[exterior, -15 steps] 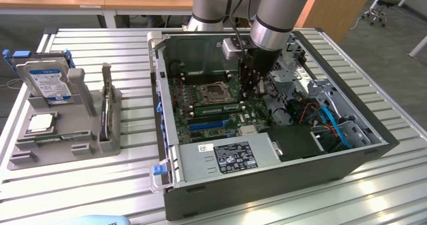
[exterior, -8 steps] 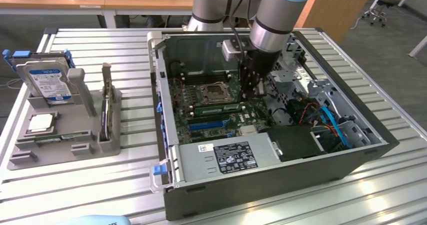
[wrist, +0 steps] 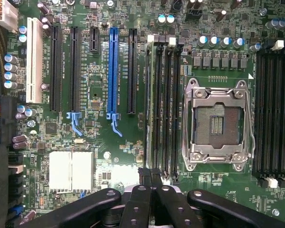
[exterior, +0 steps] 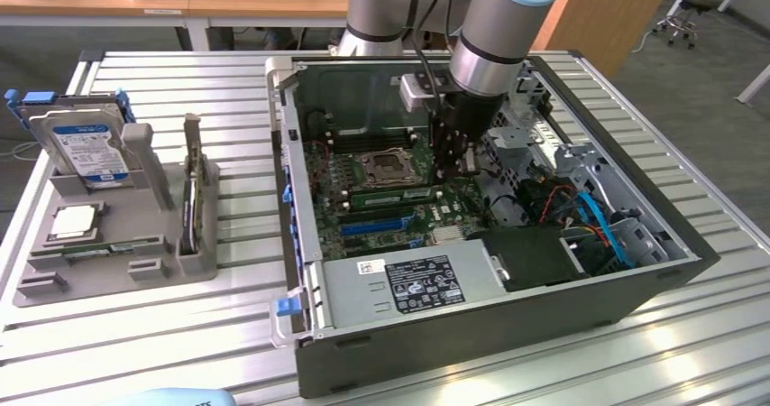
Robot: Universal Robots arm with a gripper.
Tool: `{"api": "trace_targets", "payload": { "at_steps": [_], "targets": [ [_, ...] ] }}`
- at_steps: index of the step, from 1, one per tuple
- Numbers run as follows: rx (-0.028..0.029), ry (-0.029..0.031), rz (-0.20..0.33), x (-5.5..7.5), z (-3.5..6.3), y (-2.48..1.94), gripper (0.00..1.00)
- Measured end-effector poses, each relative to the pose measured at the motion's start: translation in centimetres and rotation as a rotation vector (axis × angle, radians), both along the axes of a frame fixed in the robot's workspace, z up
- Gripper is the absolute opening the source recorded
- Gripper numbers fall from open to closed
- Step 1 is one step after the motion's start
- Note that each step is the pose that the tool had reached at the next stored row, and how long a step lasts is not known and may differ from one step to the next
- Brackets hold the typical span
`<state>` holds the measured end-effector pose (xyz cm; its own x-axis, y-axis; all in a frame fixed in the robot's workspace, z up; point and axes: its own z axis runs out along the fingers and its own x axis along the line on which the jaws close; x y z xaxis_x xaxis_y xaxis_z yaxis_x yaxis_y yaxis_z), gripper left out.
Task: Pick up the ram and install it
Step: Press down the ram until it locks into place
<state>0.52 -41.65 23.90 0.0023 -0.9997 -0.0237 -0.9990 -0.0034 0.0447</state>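
My gripper (exterior: 461, 179) reaches down into the open computer case (exterior: 626, 280), over the motherboard (exterior: 385, 216). Its black fingers (wrist: 149, 175) are shut together above one end of the memory slots (wrist: 161, 104) beside the processor socket (wrist: 217, 124). A green ram stick (exterior: 391, 192) stands seated in one of those slots, just by the fingertips; in the wrist view I see it edge-on as a thin line (wrist: 147, 109). Whether the fingertips touch it I cannot tell. A second ram stick (exterior: 108, 248) lies in the grey parts tray (exterior: 193, 262) at the exterior view's left.
The tray also holds a hard drive with a blue label (exterior: 87, 149) standing upright and a square silver processor chip (exterior: 75, 221). The socket is bare. A power supply (exterior: 409, 284), drive cage and cables (exterior: 601, 230) crowd the case around the arm.
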Motion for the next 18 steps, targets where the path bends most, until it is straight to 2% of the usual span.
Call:
{"api": "trace_targets", "payload": {
  "at_steps": [9,18],
  "targets": [
    [0.0002,-0.0001,0.000,0.00,-0.05,0.30,0.10],
    [0.0003,-0.0001,0.000,0.00,-0.44,0.30,0.10]
  ]
}}
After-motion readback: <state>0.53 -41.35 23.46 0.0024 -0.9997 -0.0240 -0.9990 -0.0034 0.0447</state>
